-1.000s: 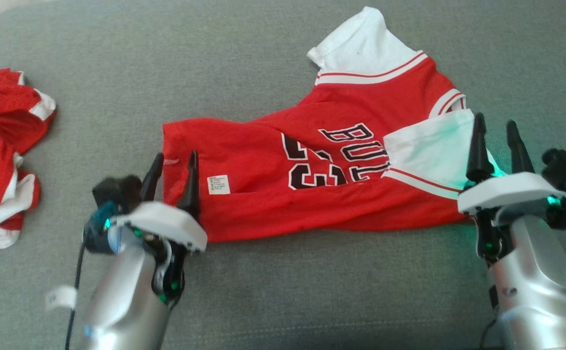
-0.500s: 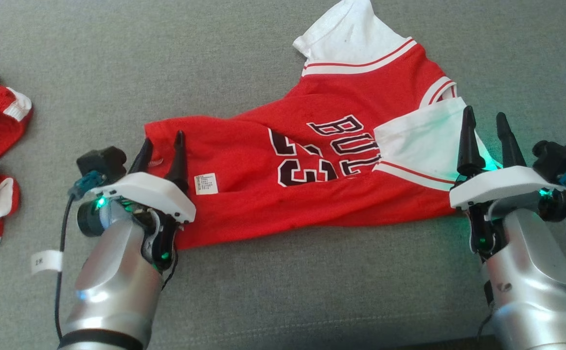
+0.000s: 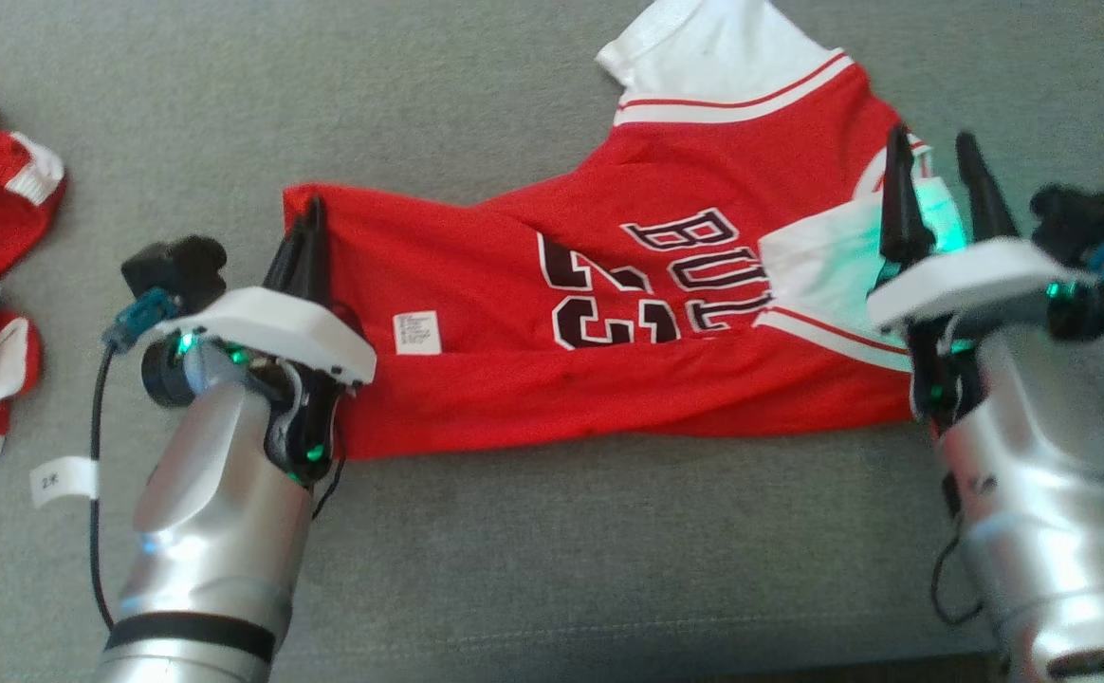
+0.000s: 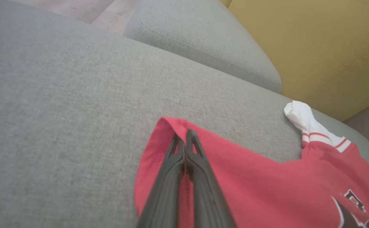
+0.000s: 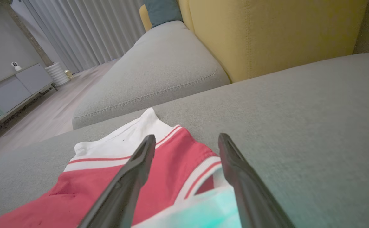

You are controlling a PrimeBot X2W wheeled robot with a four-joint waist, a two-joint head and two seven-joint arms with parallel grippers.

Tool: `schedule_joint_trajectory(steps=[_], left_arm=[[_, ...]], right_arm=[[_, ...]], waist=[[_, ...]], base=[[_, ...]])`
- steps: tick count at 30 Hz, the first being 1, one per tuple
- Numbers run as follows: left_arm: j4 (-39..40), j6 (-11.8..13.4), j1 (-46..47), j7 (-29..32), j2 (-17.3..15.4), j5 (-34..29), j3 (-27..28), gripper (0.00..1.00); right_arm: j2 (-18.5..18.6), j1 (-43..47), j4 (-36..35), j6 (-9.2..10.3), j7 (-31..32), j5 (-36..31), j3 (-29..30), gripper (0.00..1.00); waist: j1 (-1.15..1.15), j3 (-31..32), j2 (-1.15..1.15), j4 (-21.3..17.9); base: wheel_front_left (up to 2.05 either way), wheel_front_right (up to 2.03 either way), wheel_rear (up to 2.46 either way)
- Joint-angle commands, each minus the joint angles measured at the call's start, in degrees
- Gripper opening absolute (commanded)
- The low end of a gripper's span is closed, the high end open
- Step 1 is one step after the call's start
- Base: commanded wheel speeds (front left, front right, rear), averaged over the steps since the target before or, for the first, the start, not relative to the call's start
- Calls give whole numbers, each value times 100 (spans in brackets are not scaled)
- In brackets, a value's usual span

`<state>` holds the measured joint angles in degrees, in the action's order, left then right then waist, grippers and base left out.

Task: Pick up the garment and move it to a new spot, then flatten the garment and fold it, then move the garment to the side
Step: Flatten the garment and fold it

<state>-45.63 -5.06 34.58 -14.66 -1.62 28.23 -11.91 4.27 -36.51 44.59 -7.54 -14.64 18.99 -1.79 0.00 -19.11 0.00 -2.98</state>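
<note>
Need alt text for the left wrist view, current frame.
The left end effector, fingers shut together, grips the red garment near its hem corner on a grey cushion. The garment runs off to the lower right, with a white sleeve at its far edge. A yellow backrest stands at the upper right.

The left gripper was clamped on the garment while the right gripper stood with fingers spread.

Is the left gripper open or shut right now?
Shut: the left gripper has fingers together on the garment corner, apparently pinching it.
</note>
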Motion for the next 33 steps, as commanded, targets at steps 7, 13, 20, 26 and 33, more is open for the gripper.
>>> schedule_joint_trajectory(steps=[7, 13, 20, 26, 33], left_arm=[[698, 41, 217, -34, -126, 42, -82, 0], [1011, 117, 242, -34, -126, 387, -667, 0], [1354, 271, 337, -34, -126, 743, -1217, 0], [1558, 385, 384, -34, -126, 957, -1568, 0], [1676, 466, 468, -34, -126, 1082, -1735, 0]], right_arm=[[298, -1314, 459, 5, 374, -90, -305, 100], [565, -2161, 1230, 5, 779, -325, -345, 100], [917, -3070, 1986, 5, 1314, -676, -453, 100], [1174, -3563, 2492, 5, 1694, -1080, -585, 100], [1308, -3753, 2763, 5, 2160, -1523, -692, 29]], waist=[[0, -405, 0, 558], [0, -677, 0, 993], [0, -962, 0, 1391], [0, -1098, 0, 1623], [0, -1210, 0, 1737]], base=[[0, 0, 0], [0, 0, 0], [0, 0, 0], [0, 0, 0], [0, 0, 0]])
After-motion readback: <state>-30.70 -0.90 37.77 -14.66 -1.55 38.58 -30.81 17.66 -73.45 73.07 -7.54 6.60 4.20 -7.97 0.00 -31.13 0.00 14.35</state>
